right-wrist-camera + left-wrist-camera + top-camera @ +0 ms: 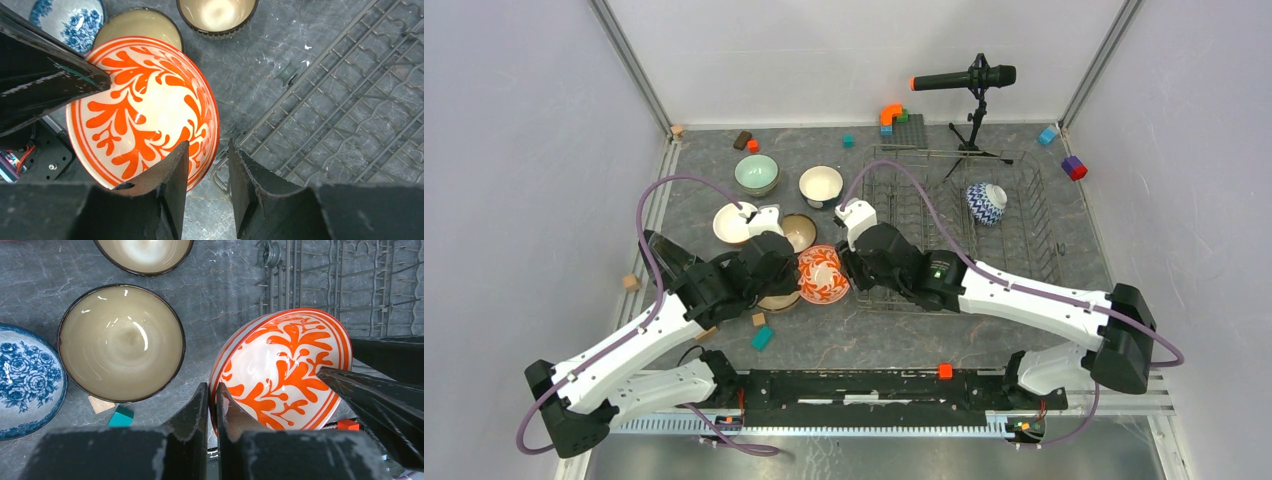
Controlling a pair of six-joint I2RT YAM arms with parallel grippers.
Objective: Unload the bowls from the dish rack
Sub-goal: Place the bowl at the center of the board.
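Centrally, orange-patterned bowl [822,275] sits tilted, apparently raised off tabletop [874,335], just left of dish rack [924,200]. L fingers [197,410] clamped on its rim; R fingers [172,170] apart, astride opposite rim, not visibly pinching. Risk: w/ two arms on one rim, uneven pull could slip or chip it against beige bowl [121,342].

Nothing legible in any view: no lettering, numbers, brand marks or signs. Only painted ornament, not writing, on the orange-and-white bowl [285,365] and the blue floral bowl [25,380].
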